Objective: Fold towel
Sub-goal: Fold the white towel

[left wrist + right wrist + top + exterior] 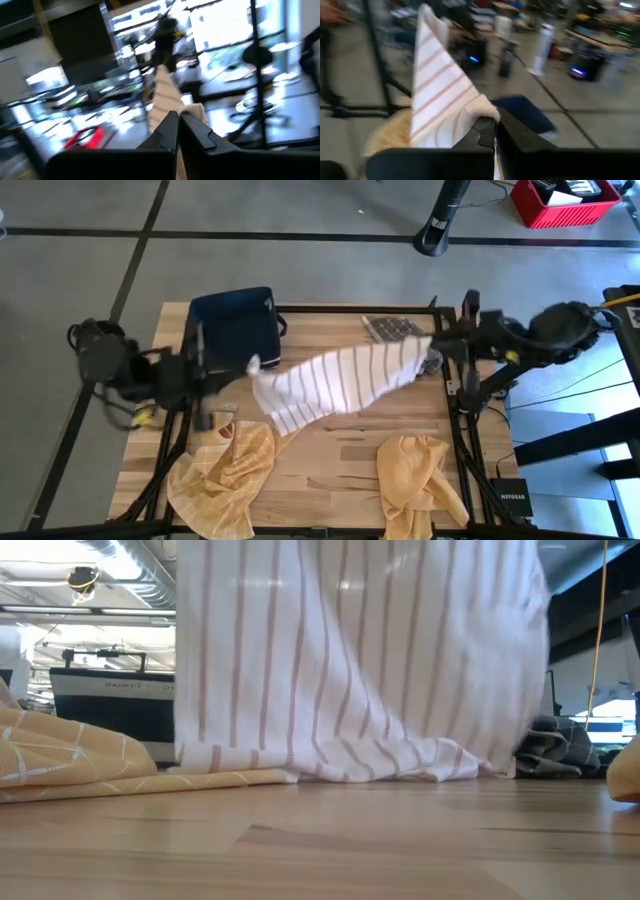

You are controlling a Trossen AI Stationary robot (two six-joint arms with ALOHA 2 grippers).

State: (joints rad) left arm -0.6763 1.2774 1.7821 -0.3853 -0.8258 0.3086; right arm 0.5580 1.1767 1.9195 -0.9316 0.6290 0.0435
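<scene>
Striped white towel (340, 385) hangs stretched above the wooden surface (330, 455), its lower edge dragging on the wood. Left fingers (252, 367) pinch its left corner; right fingers (432, 343) pinch its right corner. Yellow cloths (222, 475) lie nearer.

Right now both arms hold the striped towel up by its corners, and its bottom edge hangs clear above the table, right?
Not quite. The striped towel is held up at both ends, but its bottom edge rests bunched on the table, as the low view shows.
</scene>
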